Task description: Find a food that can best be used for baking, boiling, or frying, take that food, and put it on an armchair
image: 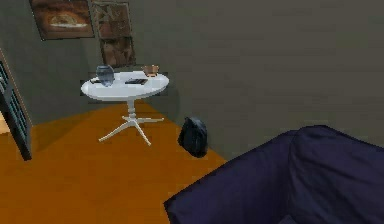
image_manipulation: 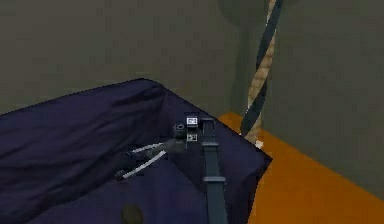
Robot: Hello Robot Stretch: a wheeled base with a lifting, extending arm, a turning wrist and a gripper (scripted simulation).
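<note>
Forward view: we see a dark navy upholstered armchair point(image: 300, 175) in the lower right corner, on an orange floor point(image: 80, 170). Further out a round white pedestal table point(image: 118, 92) stands near the grey wall point(image: 270, 60). On its top: a blue-grey glassy object point(image: 104, 75) toward the left, a flat dark item point(image: 131, 78) in the middle, a small brown lump point(image: 152, 70) at the right rim. We can't tell what any of the three is. A dark rounded bag-like thing point(image: 194, 136) sits on the floor between table and armchair. Two framed brownish pictures point(image: 62, 17) hang on the wall above the table.

Arm side view: the dark square arm bar point(image_manipulation: 212, 175) rises from the bottom edge and ends over the armchair point(image_manipulation: 70, 130). Two small white marker squares point(image_manipulation: 193, 124) sit at its far end, the gripper point(image_manipulation: 128, 165) left of them, its thin fingers point(image_manipulation: 150, 152) against the navy upholstery. Jaw state: we cannot tell. Whether it holds anything: we cannot tell either. A small dark rounded blob point(image_manipulation: 130, 214) lies on the armchair at the bottom edge, near the fingertips but apart from them; too small for us to call it the food. A curved dark-and-pale striped pole point(image_manipulation: 262, 70) stands past the armchair's right corner, orange floor beside it.
</note>
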